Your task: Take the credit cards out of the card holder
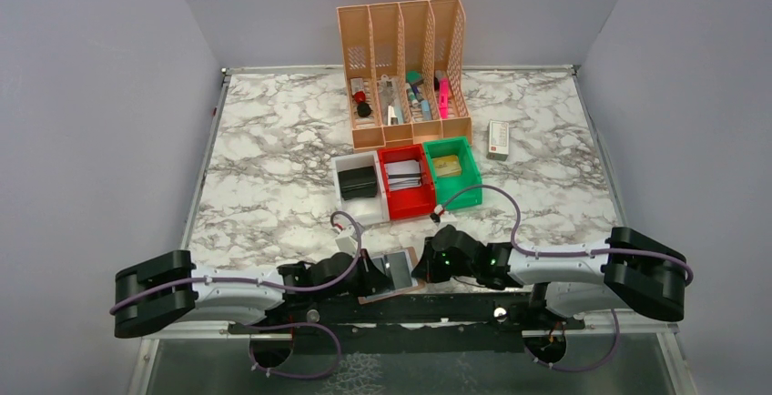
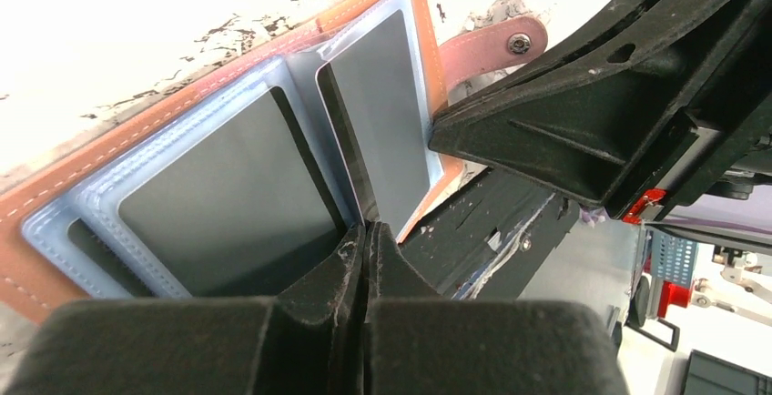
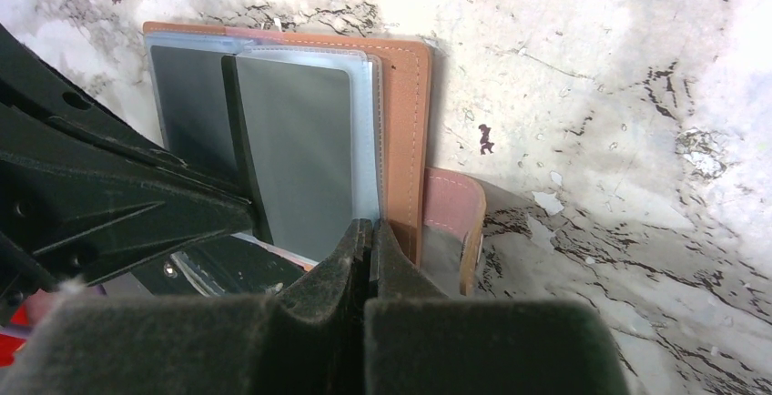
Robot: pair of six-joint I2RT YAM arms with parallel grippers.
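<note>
Bins, three in a row, sit mid-counter (image 1: 273,140): a white bin (image 1: 364,211) with a black block-like case (image 1: 358,181), a red bin (image 1: 410,202) with a stack of flat white and dark pieces (image 1: 403,173), and a green bin (image 1: 457,181) with a yellowish item (image 1: 446,166). Behind them a peach file organizer (image 1: 405,31) has four slots with pens and small oddments. A small white box (image 1: 498,139) lies to its right, its print too small to read.

The card holder (image 3: 405,122) lies open at the near edge of the counter between the two arms, with its snap tab (image 2: 492,45) loose. Its clear sleeves show two dark grey credit cards (image 2: 228,186), one per sleeve, and one sleeve stands tilted up. The left gripper (image 2: 364,236) is closed tight, tips at that sleeve's lower edge. The right gripper (image 3: 369,231) is likewise closed tight, tips at the sleeves' edge beside the brown border. I cannot tell whether either one pinches a sleeve or card
</note>
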